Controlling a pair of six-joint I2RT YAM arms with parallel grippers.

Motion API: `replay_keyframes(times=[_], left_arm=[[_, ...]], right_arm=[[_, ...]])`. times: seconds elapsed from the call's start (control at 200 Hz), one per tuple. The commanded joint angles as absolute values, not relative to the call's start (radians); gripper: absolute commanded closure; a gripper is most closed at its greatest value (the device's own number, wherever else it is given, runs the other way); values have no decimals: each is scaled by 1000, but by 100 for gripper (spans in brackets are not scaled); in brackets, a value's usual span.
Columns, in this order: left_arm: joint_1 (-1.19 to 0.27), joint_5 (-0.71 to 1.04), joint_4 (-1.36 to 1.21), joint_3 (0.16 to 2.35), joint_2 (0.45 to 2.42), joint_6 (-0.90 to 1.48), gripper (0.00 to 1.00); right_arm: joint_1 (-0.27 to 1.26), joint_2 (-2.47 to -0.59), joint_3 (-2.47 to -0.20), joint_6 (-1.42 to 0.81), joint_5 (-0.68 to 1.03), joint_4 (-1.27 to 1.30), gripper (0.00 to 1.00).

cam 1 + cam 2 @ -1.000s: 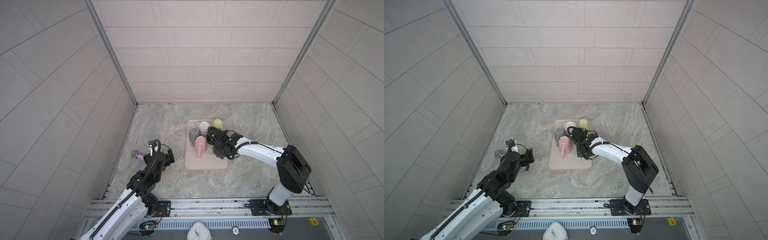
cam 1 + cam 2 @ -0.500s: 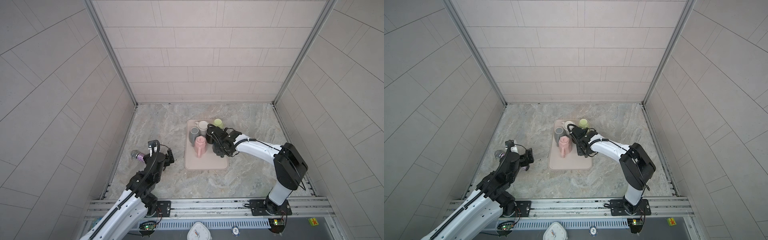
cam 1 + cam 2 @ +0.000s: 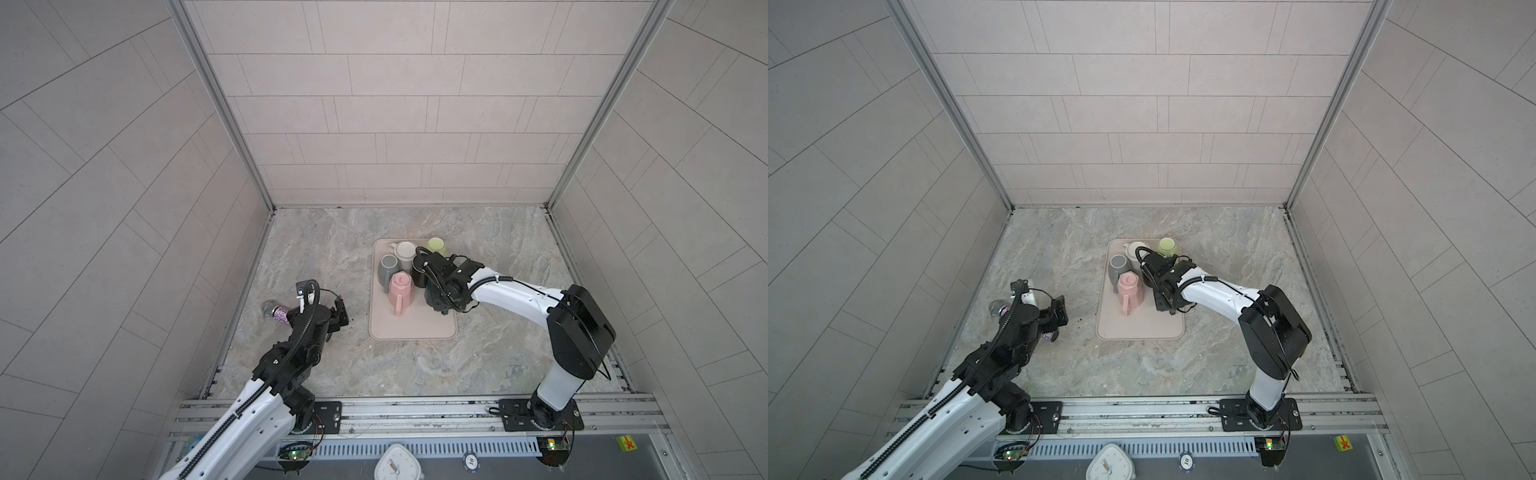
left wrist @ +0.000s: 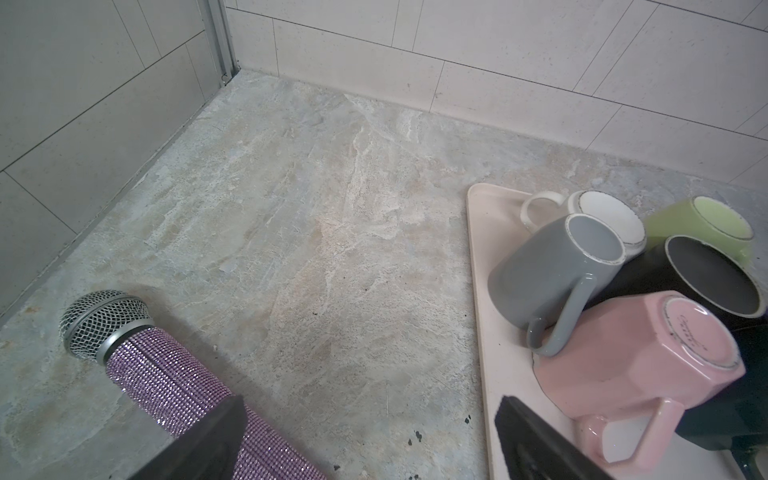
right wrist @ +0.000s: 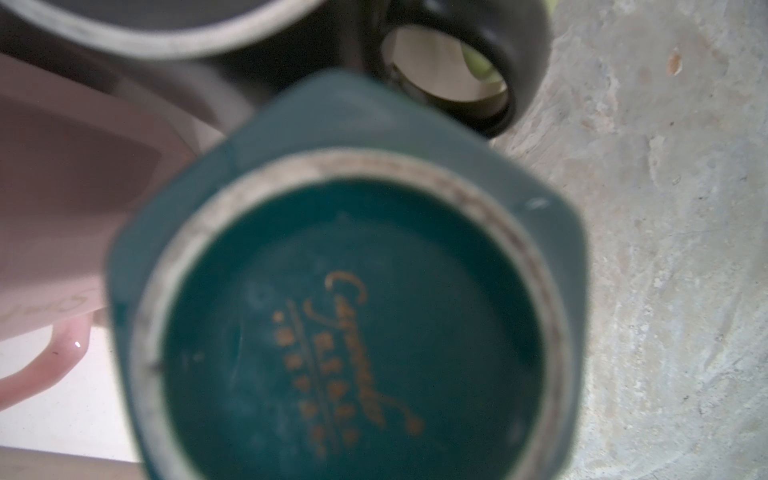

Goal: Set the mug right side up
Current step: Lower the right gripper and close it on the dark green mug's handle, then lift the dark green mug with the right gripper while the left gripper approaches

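**Both top views.**
- One tray is lying flat.
- Five mugs are showing on it with their bases up. One white mug and one green mug are sitting at the tray's far edge. One grey mug, one black mug and one pink mug are crowding nearer its middle.
- One right pincer is reaching down over the tray's right side and hiding what is beneath it. Its jaws are not showing here.
- One microphone is lying well left of the tray.
- One left pincer is hanging just beside the microphone, on the tray's side.

**Left wrist view.**
- Two fingers are standing spread wide, with nothing between them.
- Only here are the microphone's mesh head and purple glitter handle showing clearly.
- The grey mug is standing apart from the black one.

**Right wrist view.**
- Only here is a sixth mug showing clearly. One teal mug is sitting upside down at the tray's right edge, just beside the pink mug.
- Its base, blurred and carrying gold lettering, is filling the picture. The black mug's handle is showing beyond it.
- The right pincer's fingers are not showing. Whether it is gripping the teal mug cannot be told.
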State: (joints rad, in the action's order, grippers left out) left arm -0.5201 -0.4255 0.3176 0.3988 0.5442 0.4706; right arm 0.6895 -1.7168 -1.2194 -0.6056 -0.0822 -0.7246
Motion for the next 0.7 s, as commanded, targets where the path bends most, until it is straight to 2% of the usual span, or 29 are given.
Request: replay_keyframes(times=[0.0,0.696], left_arm=[[-525,-425,298,390,546,453,0],[-525,-364,310,409,542,450,0]], right_arm=[[678,-1694,-1227,-595,-94,-781,100],[669,-1590,-1256,-497,-83,-814,100]])
